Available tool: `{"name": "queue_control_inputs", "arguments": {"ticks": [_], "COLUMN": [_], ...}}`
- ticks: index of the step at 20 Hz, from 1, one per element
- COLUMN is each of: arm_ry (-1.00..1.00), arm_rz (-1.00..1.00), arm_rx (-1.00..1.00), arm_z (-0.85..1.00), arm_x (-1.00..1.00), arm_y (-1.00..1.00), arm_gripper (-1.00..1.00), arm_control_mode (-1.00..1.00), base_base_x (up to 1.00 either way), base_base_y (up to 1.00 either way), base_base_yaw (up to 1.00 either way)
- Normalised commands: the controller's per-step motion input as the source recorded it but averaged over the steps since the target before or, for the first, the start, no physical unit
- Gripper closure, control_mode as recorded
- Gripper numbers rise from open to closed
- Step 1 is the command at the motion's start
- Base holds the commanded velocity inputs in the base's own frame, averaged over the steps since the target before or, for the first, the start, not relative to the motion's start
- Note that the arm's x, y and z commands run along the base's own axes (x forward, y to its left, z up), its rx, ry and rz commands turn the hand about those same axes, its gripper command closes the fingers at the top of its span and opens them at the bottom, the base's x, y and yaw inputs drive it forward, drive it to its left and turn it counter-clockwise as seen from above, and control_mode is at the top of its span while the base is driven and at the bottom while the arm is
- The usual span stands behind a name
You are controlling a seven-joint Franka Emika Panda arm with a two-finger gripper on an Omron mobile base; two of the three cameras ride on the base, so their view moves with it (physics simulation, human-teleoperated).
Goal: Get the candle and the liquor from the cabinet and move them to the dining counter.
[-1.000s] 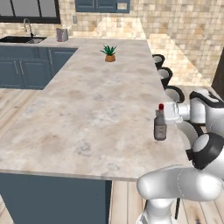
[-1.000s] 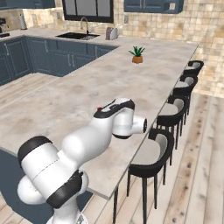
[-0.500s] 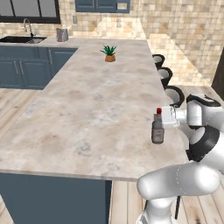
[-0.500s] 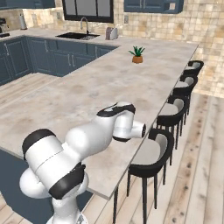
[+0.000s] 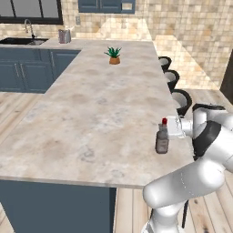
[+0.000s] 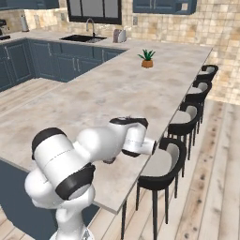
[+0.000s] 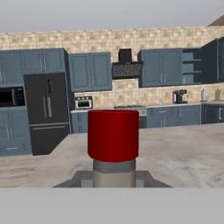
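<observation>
The liquor (image 5: pixel 162 140), a small dark bottle with a red cap, is upright at the right edge of the dining counter (image 5: pixel 100 104), its base at the stone top. My gripper (image 5: pixel 169 129) reaches in from the right and is shut on the bottle's neck, just under the cap. In the hand view, the liquor's red cap (image 7: pixel 113 134) sits close in front, above the dining counter (image 7: pixel 183 148). In the right base view, my arm hides the bottle over the dining counter (image 6: pixel 93 98). Far off, a blue upper cabinet (image 7: pixel 192 65) shows open shelves. The candle is out of view.
A small potted plant (image 5: pixel 113 55) (image 6: pixel 147 58) stands at the island's far end. Black stools (image 5: pixel 175 91) (image 6: pixel 187 117) line its right side, close beside my arm. A sink (image 5: pixel 22 41) and a toaster (image 5: pixel 64 35) sit on the back counter. Beyond are a fridge (image 7: pixel 46 111) and a coffee machine (image 7: pixel 178 96).
The bottle in my gripper has come down a little and shifted slightly inward over the counter's edge. My arm's elbow has swung higher. The grip stays shut.
</observation>
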Motion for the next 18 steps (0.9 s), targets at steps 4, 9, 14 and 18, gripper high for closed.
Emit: {"name": "queue_control_inputs", "arguments": {"ticks": [4,9,14,18], "arm_ry": [0.00,0.00,0.00,0.00], "arm_rz": [0.04,0.03,0.01,0.00], "arm_rx": [0.01,0.00,0.00,0.00], "arm_z": [-0.28,-0.22,-0.17,-0.18], "arm_x": [0.04,0.04,-0.01,-0.06], "arm_y": [-0.02,-0.01,0.00,0.03], "arm_gripper": [1.00,1.00,-1.00,-1.00], "arm_control_mode": [-1.00,-1.00,-1.00,-1.00], "base_base_x": [0.00,0.00,0.00,0.00], "base_base_y": [0.00,0.00,0.00,0.00], "base_base_yaw": [0.00,0.00,0.00,0.00]}}
